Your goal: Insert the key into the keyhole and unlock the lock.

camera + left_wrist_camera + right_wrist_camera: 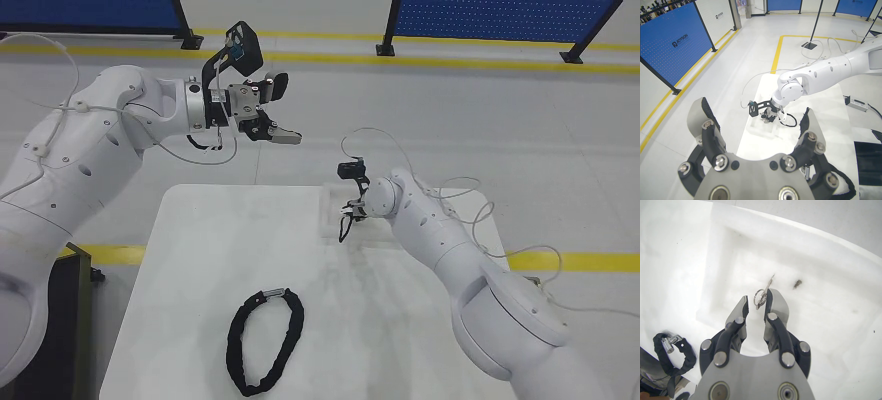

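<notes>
A small silver key (pixel 763 293) on a ring lies in the white foam tray (pixel 715 247) at the back of the table. My right gripper (pixel 757 294) is lowered into that tray (pixel 328 215) and stands open, with the key between its fingers, leaning against one pad (pixel 768 302). The lock (pixel 294 322) is a black sleeved chain loop with a metal body (pixel 268 294), lying near the table's front. Its keyhole end (pixel 668 346) faces the right wrist camera. My left gripper (pixel 285 110) hangs open and empty in the air beyond the table's far left corner.
The white table (pixel 200 280) is bare between tray and lock. Blue barrier panels (pixel 90 12) and yellow floor lines surround it. A dark cabinet (pixel 75 310) stands off the table's left side. A loose cable (pixel 420 160) arcs over the right arm.
</notes>
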